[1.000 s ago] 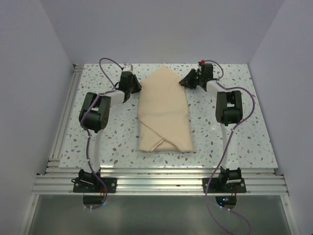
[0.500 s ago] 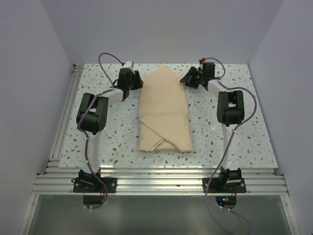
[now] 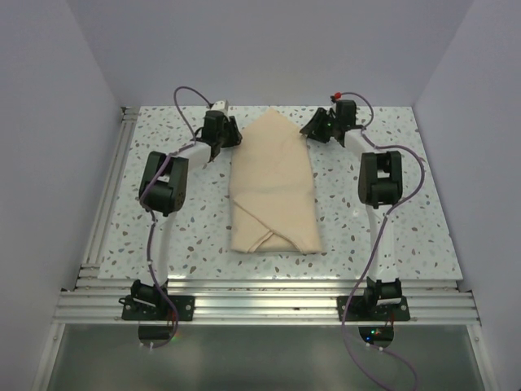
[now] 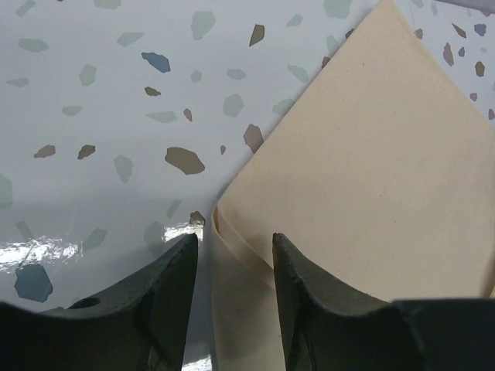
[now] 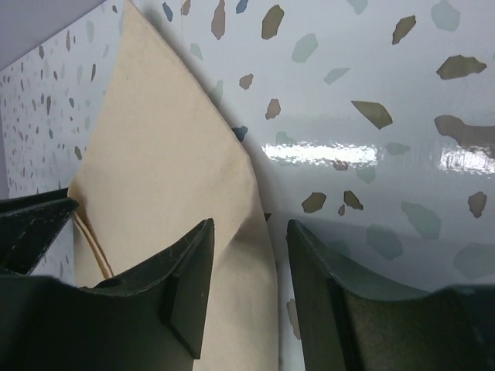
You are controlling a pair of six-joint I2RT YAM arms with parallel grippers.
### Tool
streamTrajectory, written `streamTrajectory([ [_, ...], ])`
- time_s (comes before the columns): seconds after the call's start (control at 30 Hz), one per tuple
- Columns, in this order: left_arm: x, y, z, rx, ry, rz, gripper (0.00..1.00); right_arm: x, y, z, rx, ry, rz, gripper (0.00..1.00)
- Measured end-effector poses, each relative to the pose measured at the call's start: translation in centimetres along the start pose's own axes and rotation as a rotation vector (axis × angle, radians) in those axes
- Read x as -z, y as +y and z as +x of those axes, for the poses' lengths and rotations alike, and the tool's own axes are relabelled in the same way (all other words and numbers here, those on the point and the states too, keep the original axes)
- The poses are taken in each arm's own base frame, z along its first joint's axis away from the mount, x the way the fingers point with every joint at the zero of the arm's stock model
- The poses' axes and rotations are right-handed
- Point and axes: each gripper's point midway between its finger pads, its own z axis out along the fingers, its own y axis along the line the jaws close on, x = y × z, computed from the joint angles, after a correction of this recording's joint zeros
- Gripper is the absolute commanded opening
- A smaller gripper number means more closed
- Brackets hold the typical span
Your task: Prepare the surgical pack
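Judging by how the cloth lies, the wrapping is partly done. In the top view the surgical pack (image 3: 273,191) sits at the centre of the speckled table (image 3: 195,236); its lower part is folded into a neat bundle, while one pointed flap reaches toward the upper middle of the frame; that flap looks like the fold in hand.

At the upper left of the pack, the left gripper (image 3: 221,135) stands at the flap's slanting edge; in the left wrist view the left gripper (image 4: 232,305) has its jaws partly parted, about halfway; a narrow folded strip of the cloth (image 4: 363,170) runs up between them, yet a gap shows on either side, so it grips nothing that I can see.

At the upper right, the right gripper (image 3: 319,129) mirrors it; in the right wrist view the right gripper (image 5: 249,305) is likewise half open, the cloth's edge (image 5: 162,170) passing under the gap, unpinched.

The next move probably calls for both claws to settle lower, close on the two edges together, and draw the point evenly toward the bottom of the frame; uneven pulling could skew the bundle.
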Motion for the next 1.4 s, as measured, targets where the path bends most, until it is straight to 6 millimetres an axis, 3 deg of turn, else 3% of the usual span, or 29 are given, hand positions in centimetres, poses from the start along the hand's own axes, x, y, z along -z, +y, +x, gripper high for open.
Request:
streamTrajectory([
  [0.1, -0.4, -0.1, -0.2, 0.01, 0.006, -0.001, 0.42, -0.4, 0.1, 0.0, 0.003, 0.0, -0.002, 0.4],
  [0.23, -0.7, -0.2, -0.1, 0.024, 0.012, -0.002, 0.27, -1.1, 0.2, 0.4, 0.002, 0.006, -0.004, 0.26],
  [0.3, -0.9, -0.1, -0.1, 0.032, 0.017, -0.004, 0.17, -1.4, 0.3, 0.5, 0.0, 0.009, -0.008, 0.22],
  [0.33, -1.0, -0.2, -0.1, 0.037, 0.02, -0.003, 0.07, -1.5, 0.3, 0.5, 0.0, 0.008, -0.01, 0.15],
  [0.4, -1.1, -0.1, 0.0, 0.05, 0.027, 0.0, 0.0, -1.6, 0.2, 0.5, -0.004, 0.008, -0.007, 0.07],
  [0.43, -1.2, 0.0, -0.1, 0.057, 0.028, 0.007, 0.0, -1.6, 0.1, 0.6, -0.008, 0.01, -0.005, 0.0],
  [0.87, -1.2, 0.5, -0.5, 0.092, 0.048, 0.05, 0.0, -1.9, 0.3, 0.3, -0.078, -0.005, -0.049, 0.0],
  [1.03, -0.5, 0.3, -0.7, 0.092, 0.051, 0.059, 0.0, -0.7, 1.0, 0.5, -0.093, -0.01, -0.074, 0.0],
  [1.2, 2.2, -0.8, -2.3, 0.09, 0.036, 0.086, 0.0, 1.9, 3.7, -0.3, -0.078, -0.022, -0.125, 0.0],
  [1.4, 7.3, -3.0, -5.0, 0.081, -0.007, 0.144, 0.0, 6.9, 7.5, -0.7, -0.047, -0.045, -0.188, 0.0],
])
